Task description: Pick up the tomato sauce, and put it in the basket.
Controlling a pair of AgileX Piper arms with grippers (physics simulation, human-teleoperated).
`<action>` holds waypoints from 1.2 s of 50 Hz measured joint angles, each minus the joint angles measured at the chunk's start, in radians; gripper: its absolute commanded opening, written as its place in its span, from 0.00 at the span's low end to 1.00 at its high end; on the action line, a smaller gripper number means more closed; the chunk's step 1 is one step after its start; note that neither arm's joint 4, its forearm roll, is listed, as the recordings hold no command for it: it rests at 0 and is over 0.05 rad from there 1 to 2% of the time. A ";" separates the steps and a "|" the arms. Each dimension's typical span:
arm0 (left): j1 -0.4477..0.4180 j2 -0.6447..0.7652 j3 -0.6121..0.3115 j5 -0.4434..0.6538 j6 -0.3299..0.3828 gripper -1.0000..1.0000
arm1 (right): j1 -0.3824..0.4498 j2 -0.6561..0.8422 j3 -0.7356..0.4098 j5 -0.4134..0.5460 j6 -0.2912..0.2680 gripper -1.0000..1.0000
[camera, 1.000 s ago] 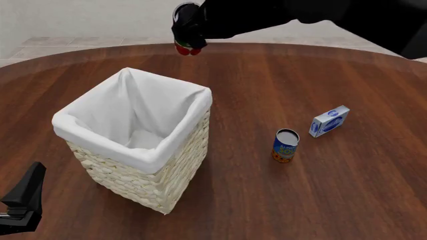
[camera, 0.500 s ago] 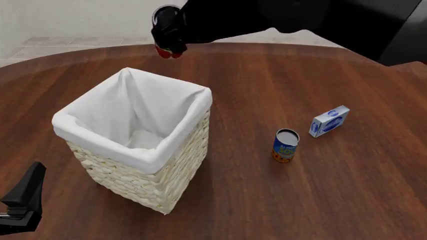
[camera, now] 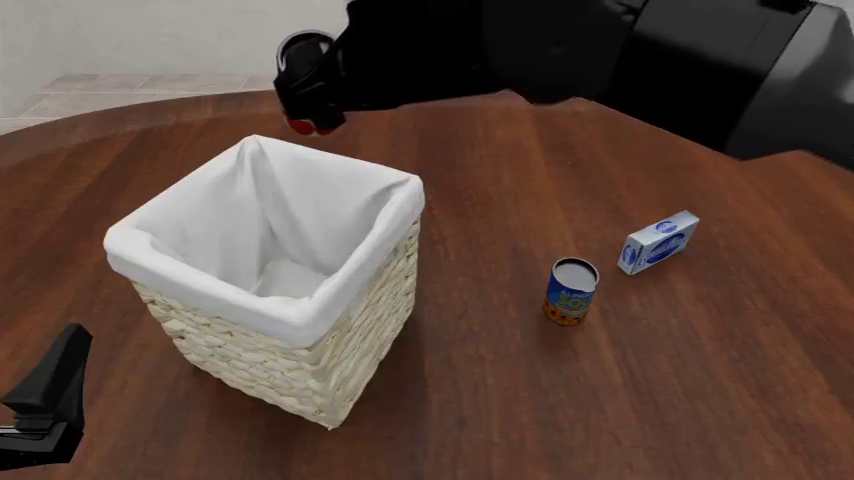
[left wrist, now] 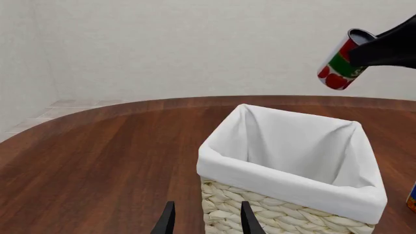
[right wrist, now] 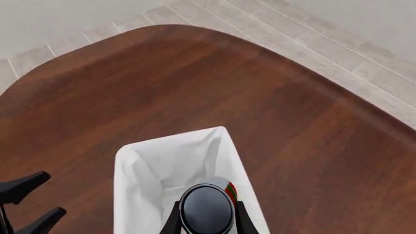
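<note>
Front view: tomato sauce (camera: 304,105) is held clamped in the right gripper (camera: 315,85) above the basket's (camera: 296,330) far rim. Left wrist view: left gripper (left wrist: 204,219) fingers are seen apart. Right wrist view: liner interior is shown bare.

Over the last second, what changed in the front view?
The right gripper, shut on the tomato sauce, carried the can leftward and slightly lower, closer to above the basket, with more of the right arm filling the top of the view. The can has not been released. The basket, the blue-and-orange can, the blue-white box and the left gripper stayed put.
</note>
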 measured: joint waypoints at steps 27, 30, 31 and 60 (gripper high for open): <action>0.000 0.000 0.000 0.000 0.000 1.00 | -0.002 0.015 0.067 -0.111 0.071 0.00; 0.000 0.000 0.000 0.000 0.000 1.00 | 0.000 0.015 0.076 -0.122 0.078 0.00; 0.000 0.000 0.000 0.000 0.000 1.00 | 0.000 0.015 0.079 -0.125 0.080 0.00; 0.000 0.000 0.000 0.000 0.000 1.00 | 0.008 0.032 0.143 -0.208 0.123 0.00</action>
